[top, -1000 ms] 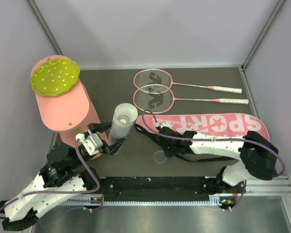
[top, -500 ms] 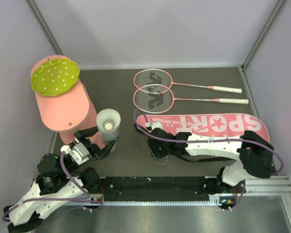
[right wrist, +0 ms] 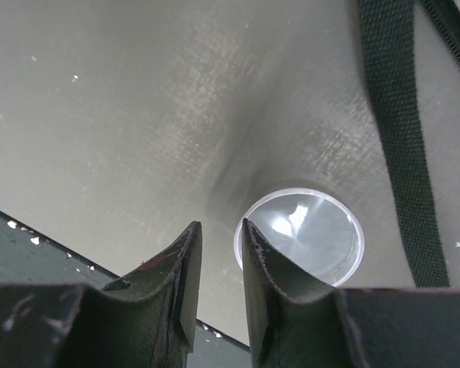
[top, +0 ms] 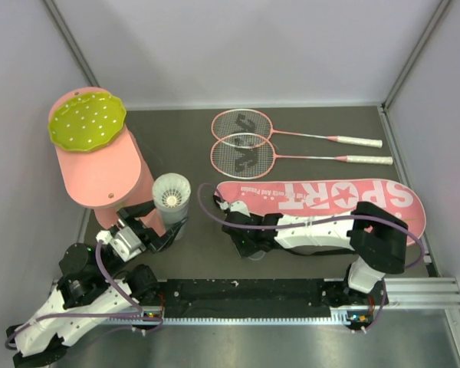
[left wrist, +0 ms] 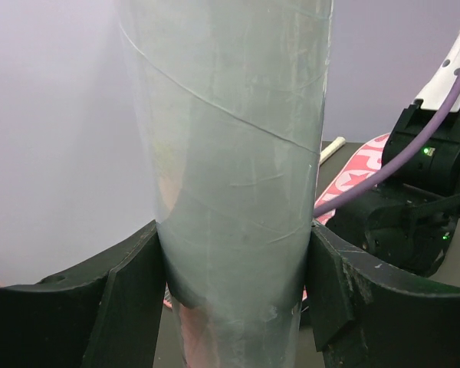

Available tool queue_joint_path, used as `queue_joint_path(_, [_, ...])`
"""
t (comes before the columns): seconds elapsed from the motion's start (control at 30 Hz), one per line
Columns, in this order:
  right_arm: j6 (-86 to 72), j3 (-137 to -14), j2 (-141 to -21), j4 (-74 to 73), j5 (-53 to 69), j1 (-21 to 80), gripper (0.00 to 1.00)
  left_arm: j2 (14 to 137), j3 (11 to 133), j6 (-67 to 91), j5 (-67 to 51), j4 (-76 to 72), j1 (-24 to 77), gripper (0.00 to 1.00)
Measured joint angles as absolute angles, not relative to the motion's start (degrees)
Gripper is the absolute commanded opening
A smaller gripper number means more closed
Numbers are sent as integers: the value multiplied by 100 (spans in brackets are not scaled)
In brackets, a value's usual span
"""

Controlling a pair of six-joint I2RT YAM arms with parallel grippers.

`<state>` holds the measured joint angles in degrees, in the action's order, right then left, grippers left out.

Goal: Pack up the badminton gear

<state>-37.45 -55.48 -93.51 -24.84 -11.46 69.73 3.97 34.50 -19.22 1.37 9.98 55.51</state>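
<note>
The clear lid (right wrist: 299, 234) lies flat on the bench (right wrist: 100, 92) just beside the right gripper's (right wrist: 219, 230) narrow, empty jaws, while the left gripper's (left wrist: 234, 264) jaws hold the white tube (left wrist: 230, 153) upright.

Items on the table numbered two pink-framed rackets (top: 244, 156), one pink bag (top: 345, 198) lettered "SPORT", one white tube (left wrist: 230, 153), one shuttlecock (top: 172, 190) visible in its mouth, one clear round lid (right wrist: 299, 234), one large pink cylinder (top: 107, 180) with one yellow-green dotted disc (top: 86, 121), and two robot arms (top: 322, 234).
</note>
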Motion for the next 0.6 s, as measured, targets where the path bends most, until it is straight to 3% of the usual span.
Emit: queue_joint_path(0.6, [-4029,-5636,-9686,-2661,-1570,7122,21,405,3437,-1927,115,1022,5551,0])
